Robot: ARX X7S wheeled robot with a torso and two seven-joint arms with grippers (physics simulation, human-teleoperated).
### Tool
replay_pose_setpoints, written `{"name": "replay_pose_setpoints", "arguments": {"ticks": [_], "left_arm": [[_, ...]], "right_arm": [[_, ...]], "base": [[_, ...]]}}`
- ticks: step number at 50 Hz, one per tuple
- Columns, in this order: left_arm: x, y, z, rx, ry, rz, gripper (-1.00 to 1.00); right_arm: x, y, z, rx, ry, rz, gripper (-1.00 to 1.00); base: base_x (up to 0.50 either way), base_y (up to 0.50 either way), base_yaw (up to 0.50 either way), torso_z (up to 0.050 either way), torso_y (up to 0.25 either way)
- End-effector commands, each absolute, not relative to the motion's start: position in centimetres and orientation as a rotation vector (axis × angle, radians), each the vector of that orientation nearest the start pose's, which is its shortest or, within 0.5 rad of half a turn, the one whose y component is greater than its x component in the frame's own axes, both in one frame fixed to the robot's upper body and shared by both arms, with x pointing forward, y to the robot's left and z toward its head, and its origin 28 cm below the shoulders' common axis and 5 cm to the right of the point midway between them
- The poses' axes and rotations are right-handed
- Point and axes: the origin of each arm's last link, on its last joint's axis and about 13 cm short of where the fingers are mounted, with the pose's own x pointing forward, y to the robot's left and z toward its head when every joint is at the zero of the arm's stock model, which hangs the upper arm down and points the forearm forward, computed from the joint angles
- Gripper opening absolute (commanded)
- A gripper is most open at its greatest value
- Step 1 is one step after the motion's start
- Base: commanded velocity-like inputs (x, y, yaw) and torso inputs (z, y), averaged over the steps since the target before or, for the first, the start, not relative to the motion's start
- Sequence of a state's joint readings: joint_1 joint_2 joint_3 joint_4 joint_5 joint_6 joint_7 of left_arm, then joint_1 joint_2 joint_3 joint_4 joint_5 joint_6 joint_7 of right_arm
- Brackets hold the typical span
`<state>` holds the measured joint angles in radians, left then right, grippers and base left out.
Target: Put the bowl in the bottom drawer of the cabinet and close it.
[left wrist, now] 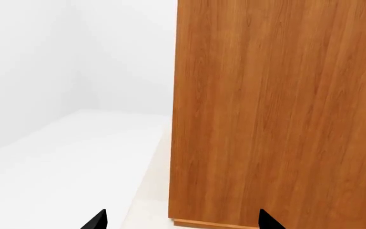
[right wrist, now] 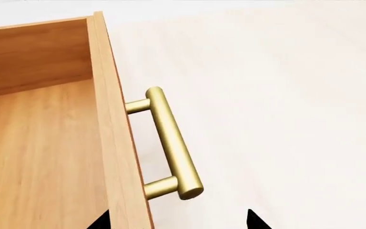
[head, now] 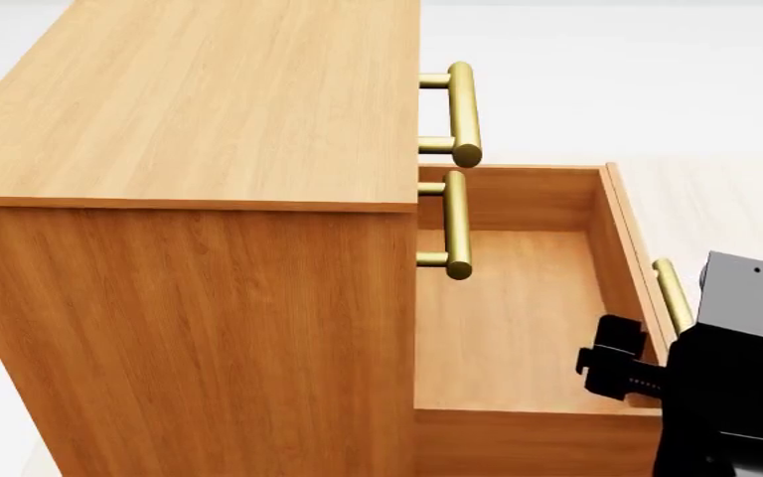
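The honey-brown cabinet [head: 196, 129] fills the left of the head view. Its bottom drawer [head: 508, 318] is pulled far out and its inside is bare wood. The bowl is out of view in every frame. My right gripper [head: 616, 370] hovers at the drawer's front panel, near the brass handle [head: 671, 295]. In the right wrist view that gripper [right wrist: 177, 222] is open, its tips straddling the drawer front [right wrist: 116, 143] just short of the handle [right wrist: 170, 143], holding nothing. My left gripper [left wrist: 181, 222] is open and faces a plain side panel of the cabinet [left wrist: 278, 109].
Two upper drawers are shut, their brass handles [head: 463, 111] [head: 456, 224] sticking out above the open drawer. Pale floor [right wrist: 285, 95] lies beyond the drawer front. A white wall [left wrist: 43, 57] and white floor lie beside the cabinet in the left wrist view.
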<state>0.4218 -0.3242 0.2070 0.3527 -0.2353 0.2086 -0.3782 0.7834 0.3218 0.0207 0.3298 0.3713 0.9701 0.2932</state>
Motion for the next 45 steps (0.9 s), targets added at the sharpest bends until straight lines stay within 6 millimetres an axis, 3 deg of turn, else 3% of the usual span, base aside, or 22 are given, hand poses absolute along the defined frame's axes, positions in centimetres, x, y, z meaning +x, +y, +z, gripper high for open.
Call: {"name": "replay_pose_setpoints", "arguments": {"ticks": [1,31,35,45], "left_arm": [[11.0,21.9,3.1,-0.055,-0.061,0.083,1.00],[11.1,22.0,3.0,-0.055,-0.061,0.084,1.00],[11.1,21.9,3.0,-0.054,-0.061,0.084,1.00],[11.1,21.9,3.0,-0.051,-0.058,0.081,1.00]], "right_arm": [[33.3,-20.1,12.5,0.025,0.504,-0.412,1.00],[33.7,-21.4,12.1,0.034,0.496,-0.502,1.00],[33.3,-21.3,13.3,0.124,0.436,-0.455,1.00],[32.1,-20.9,16.3,0.101,0.258,-0.390,1.00]], "base": [[0.00,0.00,0.00,0.000,0.000],[0.00,0.00,0.00,0.000,0.000],[0.00,0.00,0.00,0.000,0.000],[0.00,0.00,0.00,0.000,0.000]]}}
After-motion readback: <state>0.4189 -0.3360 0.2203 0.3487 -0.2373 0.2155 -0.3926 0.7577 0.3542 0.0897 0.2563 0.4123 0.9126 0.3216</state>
